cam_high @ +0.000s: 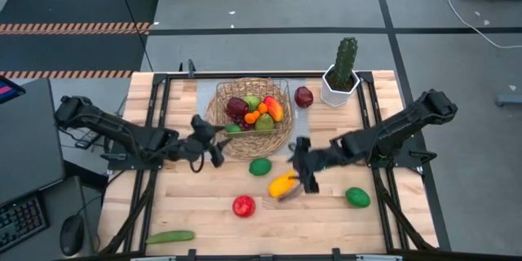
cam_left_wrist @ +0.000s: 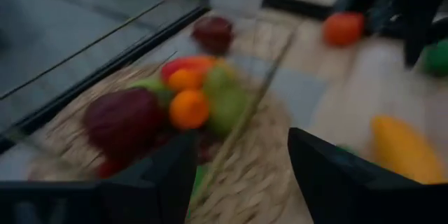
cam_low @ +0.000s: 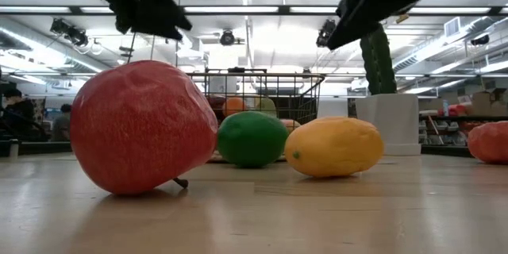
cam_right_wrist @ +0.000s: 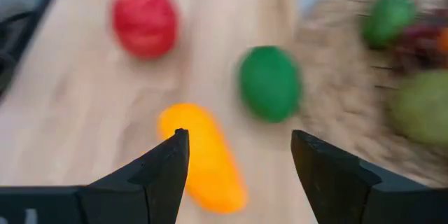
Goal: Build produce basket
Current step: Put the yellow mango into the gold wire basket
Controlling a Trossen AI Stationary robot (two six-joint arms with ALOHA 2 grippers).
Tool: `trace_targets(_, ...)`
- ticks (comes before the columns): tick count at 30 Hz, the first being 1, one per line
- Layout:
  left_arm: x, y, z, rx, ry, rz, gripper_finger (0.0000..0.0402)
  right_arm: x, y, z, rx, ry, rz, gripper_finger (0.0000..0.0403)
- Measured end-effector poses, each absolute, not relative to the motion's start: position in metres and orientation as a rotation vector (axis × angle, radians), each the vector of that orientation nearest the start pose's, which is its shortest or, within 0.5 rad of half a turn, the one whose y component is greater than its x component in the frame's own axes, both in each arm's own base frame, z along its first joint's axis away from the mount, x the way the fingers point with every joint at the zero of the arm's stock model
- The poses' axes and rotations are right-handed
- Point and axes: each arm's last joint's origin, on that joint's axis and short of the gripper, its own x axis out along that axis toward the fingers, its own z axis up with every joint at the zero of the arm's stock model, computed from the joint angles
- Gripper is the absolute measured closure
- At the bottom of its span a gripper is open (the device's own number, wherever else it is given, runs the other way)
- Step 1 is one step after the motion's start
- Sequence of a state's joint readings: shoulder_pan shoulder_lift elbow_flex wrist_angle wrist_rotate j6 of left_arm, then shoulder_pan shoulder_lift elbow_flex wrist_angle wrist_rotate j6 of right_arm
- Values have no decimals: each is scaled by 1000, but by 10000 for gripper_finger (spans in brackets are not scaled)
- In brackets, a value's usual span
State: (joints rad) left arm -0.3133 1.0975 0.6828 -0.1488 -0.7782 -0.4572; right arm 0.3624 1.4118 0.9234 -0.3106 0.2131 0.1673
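Note:
The wire basket (cam_high: 249, 118) sits at the table's far middle, holding several fruits: dark red, orange, green and red-yellow (cam_left_wrist: 175, 101). My left gripper (cam_high: 214, 143) hovers open at the basket's near left rim, and nothing is between its fingers (cam_left_wrist: 241, 140). My right gripper (cam_high: 305, 173) hangs open just above a yellow fruit (cam_right_wrist: 203, 157) that lies on the table. A green lime (cam_high: 260, 166) lies beside the basket's near rim. A red fruit (cam_high: 243, 205) lies nearer the front edge.
A green fruit (cam_high: 357, 197) lies at the near right and a cucumber (cam_high: 170, 236) at the near left corner. A dark red fruit (cam_high: 303, 96) lies beside the white cactus pot (cam_high: 336, 90) at the far right. Bare wood shows along the near edge.

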Motion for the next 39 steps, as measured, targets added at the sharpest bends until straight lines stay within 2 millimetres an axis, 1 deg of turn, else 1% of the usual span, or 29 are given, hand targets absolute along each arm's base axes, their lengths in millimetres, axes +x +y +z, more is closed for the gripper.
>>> trace_targets(2,218,-54,244,-142,321,525,176,275,110,224,-76,790,100,148)
trace_targets(5,216,-58,237,-149,292,506,179,281,123,205,-96,829,96,149)
trace_targets(8,212,-64,229,-179,276,498,182,287,129,182,-124,888,90,144)
trace_targets(11,209,-67,223,-172,270,508,182,291,133,165,-144,939,89,129)
trace_targets(13,207,-70,221,-172,259,498,182,294,134,160,-144,939,78,115)
trace_targets(17,206,-76,225,-155,226,471,183,301,133,155,-139,908,69,80)
trace_targets(23,207,-78,227,-138,208,462,184,309,128,153,-117,873,58,24)
trace_targets(25,207,-78,228,-143,200,460,185,315,131,152,-77,830,96,10)
trace_targets(29,207,-78,229,-145,193,457,188,326,138,141,-16,774,175,5)
trace_targets(34,207,-79,230,-149,189,453,189,328,140,115,-35,856,170,6)
trace_targets(36,207,-79,230,-147,191,453,191,331,141,110,-33,861,165,7)
trace_targets(39,207,-79,230,-148,189,451,193,333,141,108,-24,845,163,12)
